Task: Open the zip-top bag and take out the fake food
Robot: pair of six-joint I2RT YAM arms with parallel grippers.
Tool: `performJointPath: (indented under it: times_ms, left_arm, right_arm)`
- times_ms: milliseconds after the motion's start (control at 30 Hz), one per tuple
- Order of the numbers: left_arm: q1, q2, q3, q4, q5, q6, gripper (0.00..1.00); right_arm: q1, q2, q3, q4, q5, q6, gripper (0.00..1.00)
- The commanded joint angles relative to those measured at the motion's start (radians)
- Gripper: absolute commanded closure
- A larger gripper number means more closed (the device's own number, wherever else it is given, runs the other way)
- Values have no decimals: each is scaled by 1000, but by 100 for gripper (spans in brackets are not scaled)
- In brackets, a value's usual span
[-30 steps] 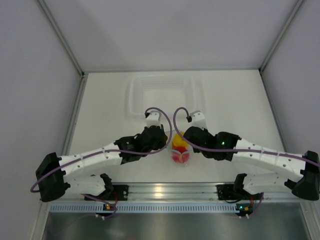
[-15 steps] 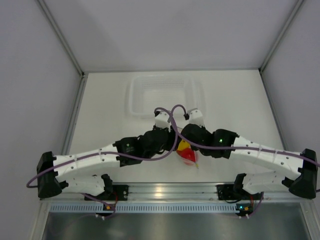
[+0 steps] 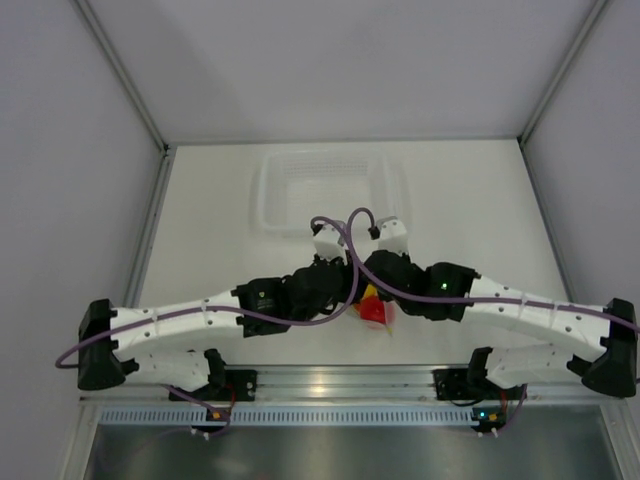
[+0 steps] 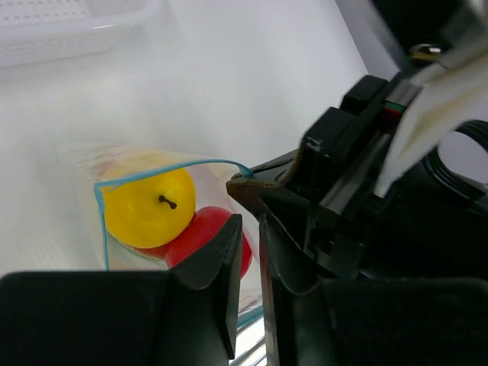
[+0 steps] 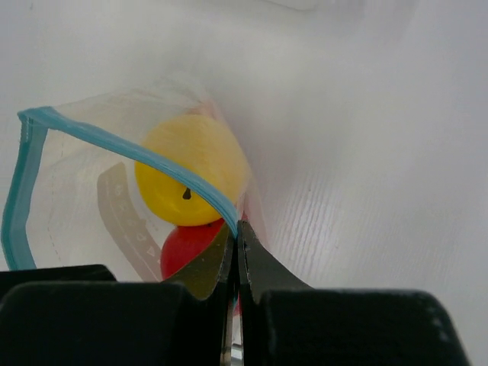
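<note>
Right wrist view shows you the right gripper (image 5: 237, 238) pinched on the teal strip of the bag (image 5: 99, 175), yellow fruit (image 5: 191, 179) and red fruit (image 5: 187, 252) inside just beyond its fingertips, while the left gripper (image 4: 249, 232) stands narrow beside them, its hold impossible to tell.

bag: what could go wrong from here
The right claw pinches only the bag's thin zip strip, so it may slip free as the mouth is pulled. The yellow fruit and red fruit sit just inside the mouth and could roll away. The left claw sits very near the right one; they might collide.
</note>
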Motion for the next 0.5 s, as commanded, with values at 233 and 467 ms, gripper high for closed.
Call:
performJointPath:
  times_ms: [233, 467]
  left_arm:
    - [-4, 97, -55, 108, -122, -114, 81]
    - [-5, 189, -35, 106, -151, -88, 75]
  right_arm:
    - [26, -126, -100, 150, 62, 75, 100]
    - [29, -112, -110, 161, 59, 73, 100]
